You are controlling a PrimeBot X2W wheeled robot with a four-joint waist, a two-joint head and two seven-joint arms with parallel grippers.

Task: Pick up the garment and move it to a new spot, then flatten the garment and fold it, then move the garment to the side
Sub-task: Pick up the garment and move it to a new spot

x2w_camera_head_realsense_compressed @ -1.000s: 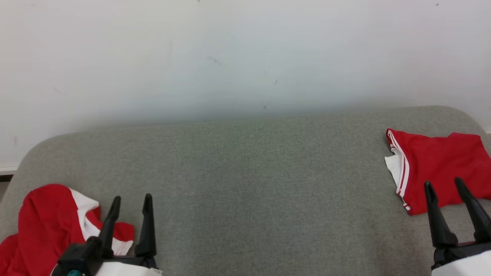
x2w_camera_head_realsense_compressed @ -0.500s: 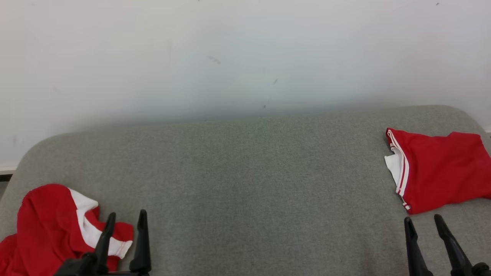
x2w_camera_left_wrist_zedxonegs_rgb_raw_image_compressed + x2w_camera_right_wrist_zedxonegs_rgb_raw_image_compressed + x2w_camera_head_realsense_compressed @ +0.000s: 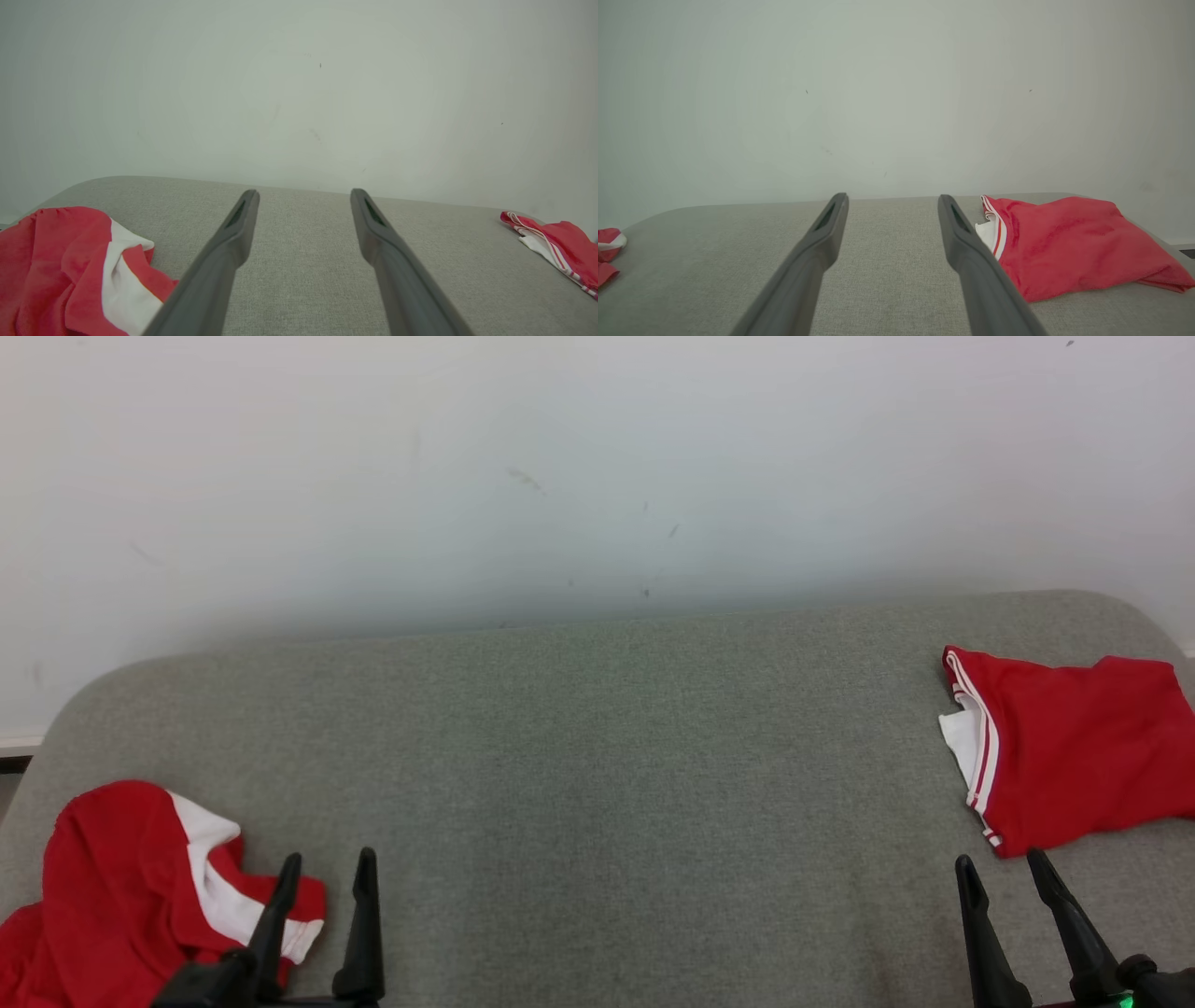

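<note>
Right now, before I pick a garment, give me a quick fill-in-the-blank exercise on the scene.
1. The crumpled red-and-white garment lies at the grey padded surface's ____ end.
2. The folded red garment lies at its ____ end.
3. The left hand and right hand are both ____ and empty.
Missing words: left; right; open.
</note>
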